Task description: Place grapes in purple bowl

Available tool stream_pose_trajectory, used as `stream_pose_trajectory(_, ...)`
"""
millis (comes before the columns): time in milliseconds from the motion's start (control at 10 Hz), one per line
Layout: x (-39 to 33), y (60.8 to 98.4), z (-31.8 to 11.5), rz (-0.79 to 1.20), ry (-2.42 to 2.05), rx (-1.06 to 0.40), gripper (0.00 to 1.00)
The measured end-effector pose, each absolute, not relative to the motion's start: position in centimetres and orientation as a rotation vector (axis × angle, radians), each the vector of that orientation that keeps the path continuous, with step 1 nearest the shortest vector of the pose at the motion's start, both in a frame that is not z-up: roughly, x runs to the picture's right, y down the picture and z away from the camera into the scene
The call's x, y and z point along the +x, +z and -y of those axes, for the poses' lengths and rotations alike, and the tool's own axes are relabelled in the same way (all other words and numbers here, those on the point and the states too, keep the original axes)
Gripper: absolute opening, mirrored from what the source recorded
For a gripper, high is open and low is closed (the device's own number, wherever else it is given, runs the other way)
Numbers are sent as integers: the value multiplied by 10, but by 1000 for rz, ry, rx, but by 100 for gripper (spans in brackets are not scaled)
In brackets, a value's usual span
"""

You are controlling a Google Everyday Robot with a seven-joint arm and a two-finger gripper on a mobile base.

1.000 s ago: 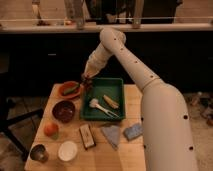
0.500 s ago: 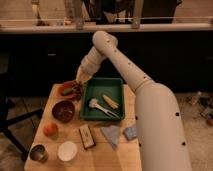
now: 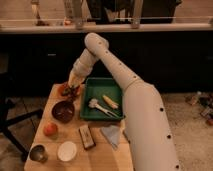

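The purple bowl (image 3: 63, 111) stands on the left part of the wooden table (image 3: 107, 156), and its inside looks dark. My gripper (image 3: 71, 90) is at the end of the long white arm, well above the orange plate (image 3: 63, 90) at the table's back left, just beyond the bowl. A small dark reddish cluster, the grapes (image 3: 72, 92), shows right at the gripper's tip over the plate. I cannot tell whether the gripper holds it or only touches it. The gripper partly hides the plate.
A green tray (image 3: 102, 85) with a yellow item (image 3: 110, 102) and a white utensil (image 3: 97, 106) lies right of the bowl. In front are an orange fruit (image 3: 50, 129), a metal cup (image 3: 37, 153), a white bowl (image 3: 67, 150), a brown bar (image 3: 87, 136) and a blue cloth (image 3: 112, 134).
The gripper has moved left and down, from the green tray's back-left corner to over the orange plate. The things on the table have not moved.
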State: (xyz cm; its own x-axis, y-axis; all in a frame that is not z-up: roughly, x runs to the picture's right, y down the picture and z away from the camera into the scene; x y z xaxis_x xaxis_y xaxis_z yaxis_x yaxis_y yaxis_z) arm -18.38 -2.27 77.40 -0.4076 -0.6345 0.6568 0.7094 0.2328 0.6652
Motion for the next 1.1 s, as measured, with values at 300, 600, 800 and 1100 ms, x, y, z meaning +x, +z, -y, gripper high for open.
stream_pose_trajectory(300,-201,773,11,1410,-1497,-97,0)
stream_pose_trajectory(600,-217,770,-5,1475,-1518,-117,0)
stream_pose_trajectory(800,-219,771,-14,1498,-1521,-132,0)
stream_pose_trajectory(1100,-225,776,-22,1511,-1525,-143,0)
